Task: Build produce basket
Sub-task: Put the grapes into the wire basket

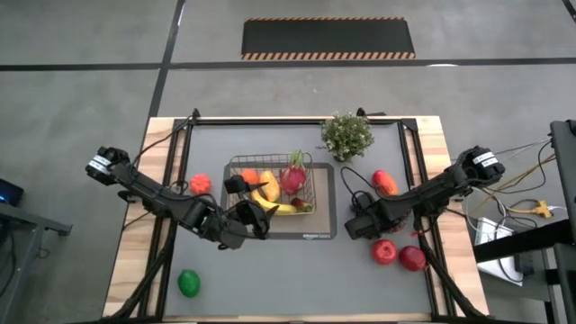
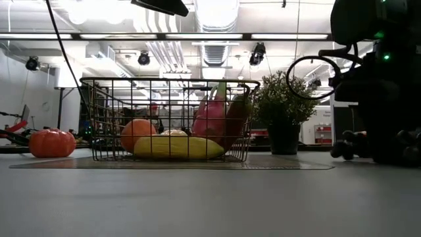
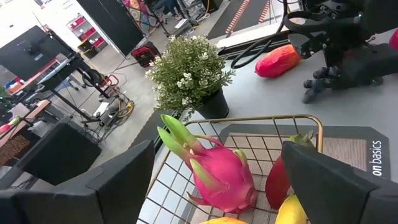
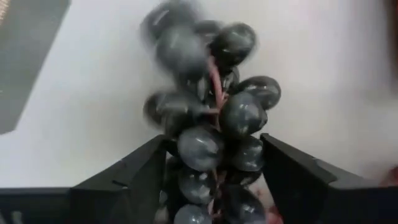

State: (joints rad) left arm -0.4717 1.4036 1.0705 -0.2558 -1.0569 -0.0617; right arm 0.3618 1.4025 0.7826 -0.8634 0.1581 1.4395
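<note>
The wire basket (image 1: pixel 236 167) stands on a dark mat at the table's middle. It holds a pink dragon fruit (image 3: pixel 224 177), a yellow banana (image 2: pixel 177 147), an orange fruit (image 2: pixel 137 133) and a red pepper (image 3: pixel 280 183). My left gripper (image 1: pixel 256 211) hovers open above the basket's near left corner, touching nothing. Right of the mat, my right gripper (image 4: pixel 214 186) points down, closing on a bunch of dark grapes (image 4: pixel 211 118) that lies on the table. The right wrist view shows the grapes filling the gap between its fingers. My right gripper comes at the grapes from above, fingers pointing down. The near end of the bunch (image 4: pixel 205 152) sits between the two fingers, one on each side. The rest of the bunch stretches away on the table surface.
A potted plant (image 1: pixel 347 135) stands behind the basket's far right corner. An orange-red mango (image 1: pixel 385 183) lies right of the basket, and two red apples (image 1: pixel 384 252) (image 1: pixel 412 259) sit near the right front. A red-orange fruit (image 1: pixel 200 184) lies left of the basket, a green lime (image 1: pixel 189 283) at front left.
</note>
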